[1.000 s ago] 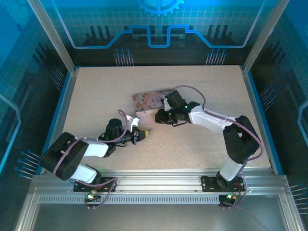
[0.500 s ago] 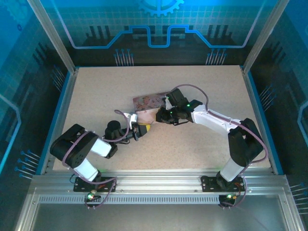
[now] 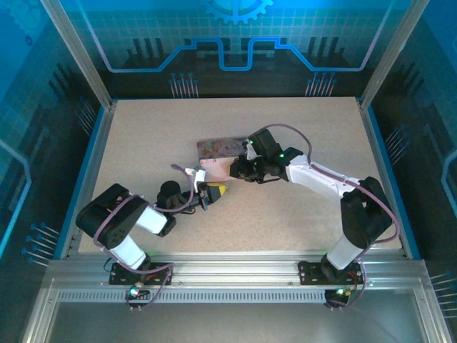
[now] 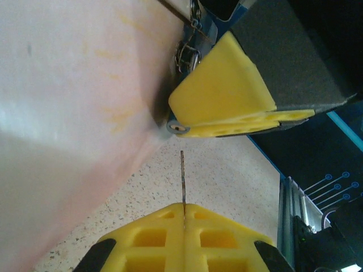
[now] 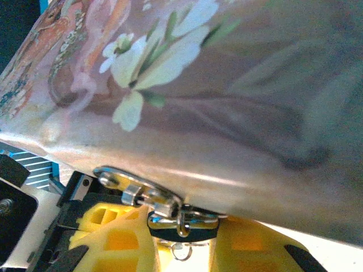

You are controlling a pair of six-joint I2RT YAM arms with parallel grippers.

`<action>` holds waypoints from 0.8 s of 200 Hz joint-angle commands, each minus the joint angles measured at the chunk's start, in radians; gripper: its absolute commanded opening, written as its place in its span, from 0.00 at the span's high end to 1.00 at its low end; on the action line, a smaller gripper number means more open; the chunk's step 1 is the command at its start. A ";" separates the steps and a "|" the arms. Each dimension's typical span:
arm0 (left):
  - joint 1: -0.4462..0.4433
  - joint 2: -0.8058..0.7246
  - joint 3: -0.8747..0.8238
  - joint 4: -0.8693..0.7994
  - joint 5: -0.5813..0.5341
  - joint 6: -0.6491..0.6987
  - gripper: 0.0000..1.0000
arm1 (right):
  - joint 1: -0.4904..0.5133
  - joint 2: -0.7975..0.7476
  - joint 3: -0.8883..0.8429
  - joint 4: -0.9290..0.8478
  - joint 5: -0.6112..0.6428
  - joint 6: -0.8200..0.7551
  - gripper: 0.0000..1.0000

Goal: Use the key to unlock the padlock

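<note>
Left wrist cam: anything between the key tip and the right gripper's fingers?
No. The left wrist view shows a short bare gap between the key and the right gripper, just tabletop behind it.

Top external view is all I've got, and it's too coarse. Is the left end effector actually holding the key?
Observer: Yes. The key sticks out from between the shut fingers of the left end effector.
Operator: Is it inserted yet?
Observer: Not yet; a gap shows between its tip and the right end effector.
Operator: What's the right one holding?
Observer: The padlock, hanging from the hasp of the tin, sits between its fingers.
</note>
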 commanded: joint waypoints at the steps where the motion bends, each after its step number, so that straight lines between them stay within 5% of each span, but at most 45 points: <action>1: -0.011 -0.041 -0.023 0.046 -0.044 -0.006 1.00 | -0.017 -0.058 -0.003 0.115 -0.046 0.029 1.00; 160: -0.033 -0.031 0.016 0.046 -0.092 0.003 1.00 | -0.016 -0.060 -0.020 0.154 -0.080 0.063 1.00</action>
